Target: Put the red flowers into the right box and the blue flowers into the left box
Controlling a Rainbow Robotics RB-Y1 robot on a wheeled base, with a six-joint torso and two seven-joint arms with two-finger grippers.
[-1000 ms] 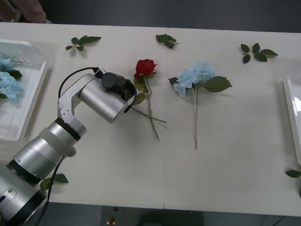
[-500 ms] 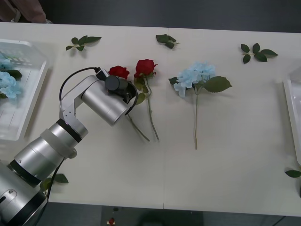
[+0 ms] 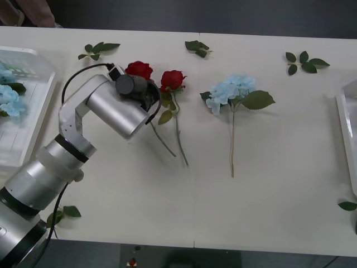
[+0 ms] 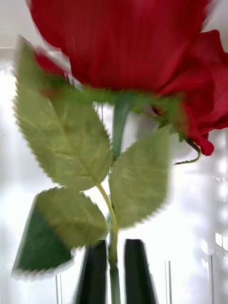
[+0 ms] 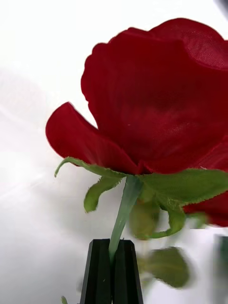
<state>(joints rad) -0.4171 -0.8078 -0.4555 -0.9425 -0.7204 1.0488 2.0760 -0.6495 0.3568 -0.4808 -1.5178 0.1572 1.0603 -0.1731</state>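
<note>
A red rose (image 3: 139, 69) was held by the stem in the closed left gripper (image 5: 113, 256) near the table's (image 3: 268, 195) far edge. The grip itself was hidden in the front view. In the right wrist view, another rose stem (image 4: 114, 247) was between the open right gripper (image 4: 114, 270) fingers.

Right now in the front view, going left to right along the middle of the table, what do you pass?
left box → left gripper's red rose → lying red rose → blue flower → right box
</note>
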